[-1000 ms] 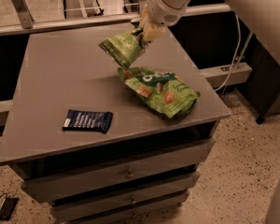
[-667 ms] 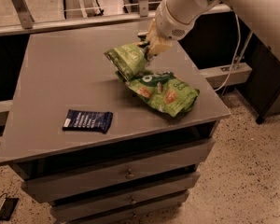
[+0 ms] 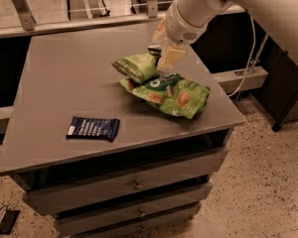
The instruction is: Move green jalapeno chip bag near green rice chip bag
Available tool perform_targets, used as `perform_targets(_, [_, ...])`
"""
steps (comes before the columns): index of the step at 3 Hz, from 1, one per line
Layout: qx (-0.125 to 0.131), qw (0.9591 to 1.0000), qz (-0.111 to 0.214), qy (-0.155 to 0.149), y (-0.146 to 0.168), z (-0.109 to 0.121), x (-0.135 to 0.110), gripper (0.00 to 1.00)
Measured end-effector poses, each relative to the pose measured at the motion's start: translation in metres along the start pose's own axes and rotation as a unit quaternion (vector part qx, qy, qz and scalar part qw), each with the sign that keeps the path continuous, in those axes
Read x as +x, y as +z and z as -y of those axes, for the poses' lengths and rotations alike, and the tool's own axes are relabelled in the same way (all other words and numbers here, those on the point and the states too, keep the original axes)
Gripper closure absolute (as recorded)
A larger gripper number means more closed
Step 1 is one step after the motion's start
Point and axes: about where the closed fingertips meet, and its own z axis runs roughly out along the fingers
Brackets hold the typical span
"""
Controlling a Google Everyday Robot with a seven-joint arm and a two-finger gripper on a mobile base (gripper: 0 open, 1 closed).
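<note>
The green jalapeno chip bag [image 3: 135, 67], small and pale yellow-green, lies on the grey table [image 3: 64, 73]. Its lower edge touches the left end of the green rice chip bag [image 3: 175, 94]. The rice bag is larger, bright green with orange chip pictures, and lies flat near the table's right edge. My gripper [image 3: 161, 53] comes down from the upper right on a white arm. It is open at the right end of the jalapeno bag, just above the rice bag's far edge.
A dark blue packet [image 3: 93, 128] lies near the table's front left. The table is a cabinet with drawers [image 3: 134, 185] below. A metal rail [image 3: 89, 21] runs behind it. A white cable [image 3: 249, 66] hangs at the right over speckled floor.
My gripper has carried the jalapeno bag forward and down, from above the table's back right to touching the rice bag's left end. The rice bag has shifted slightly; the blue packet has not moved.
</note>
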Motion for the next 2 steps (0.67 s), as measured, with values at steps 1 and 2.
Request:
perform_targets(1, [-0.002, 1.0000, 0.000, -0.001, 0.0017, -0.0006, -0.0007, 0.00])
perform_targets(2, [-0.002, 1.0000, 0.000, -0.001, 0.0018, -0.0007, -0.0007, 0.00])
